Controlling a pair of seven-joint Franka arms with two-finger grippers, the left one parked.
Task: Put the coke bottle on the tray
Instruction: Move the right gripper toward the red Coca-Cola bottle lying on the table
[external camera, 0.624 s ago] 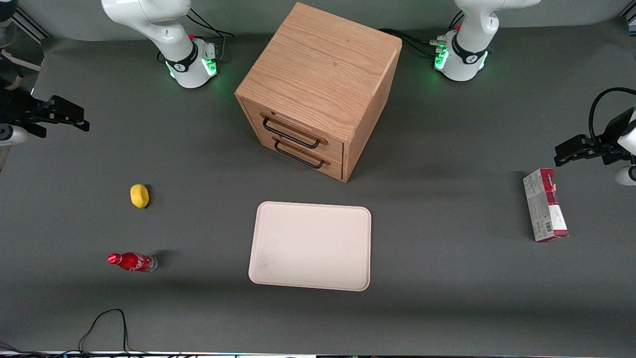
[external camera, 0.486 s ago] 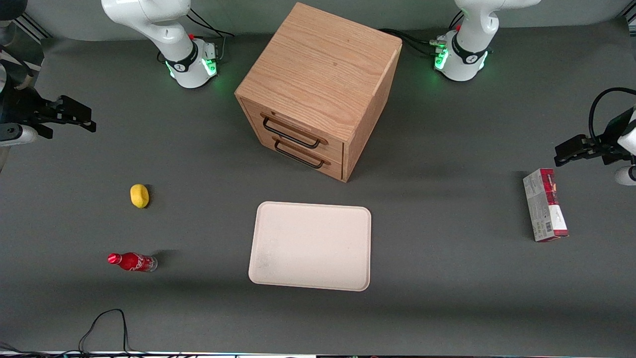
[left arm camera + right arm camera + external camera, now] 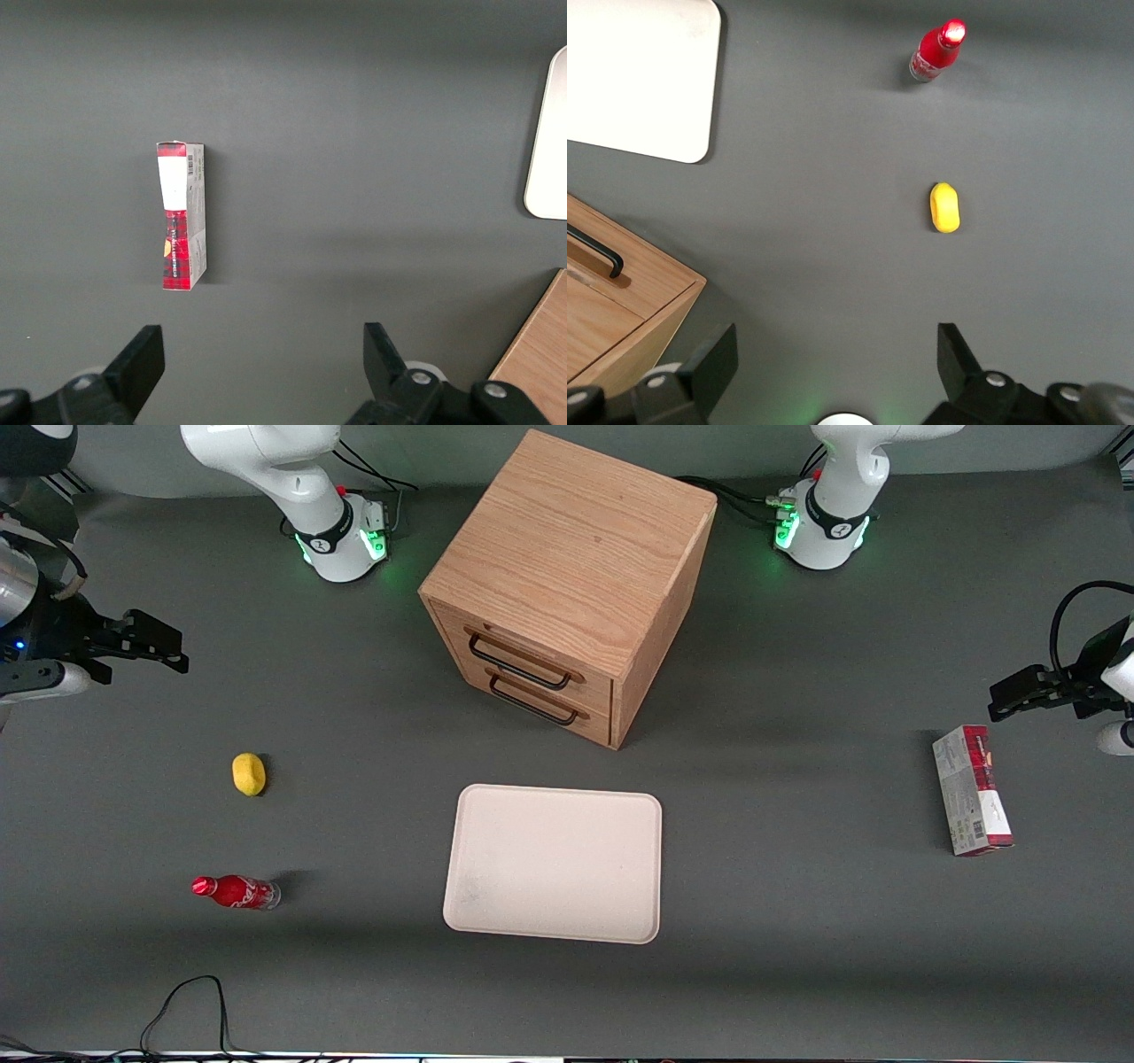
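The coke bottle (image 3: 236,892) stands upright on the dark table, near the front camera, at the working arm's end; it also shows in the right wrist view (image 3: 936,51). The cream tray (image 3: 555,863) lies flat mid-table in front of the wooden drawer cabinet, and its corner shows in the right wrist view (image 3: 642,75). My gripper (image 3: 164,648) hangs high above the table at the working arm's end, farther from the front camera than the bottle. It is open and empty, its jaws wide apart (image 3: 837,359).
A yellow lemon (image 3: 249,773) lies between my gripper and the bottle, also in the right wrist view (image 3: 944,207). The wooden two-drawer cabinet (image 3: 567,584) stands mid-table. A red-and-grey carton (image 3: 972,789) lies toward the parked arm's end. A black cable (image 3: 190,1001) loops at the near edge.
My gripper has moved a little toward the table's middle and nearer the front camera. The bottle, lemon and tray have not moved.
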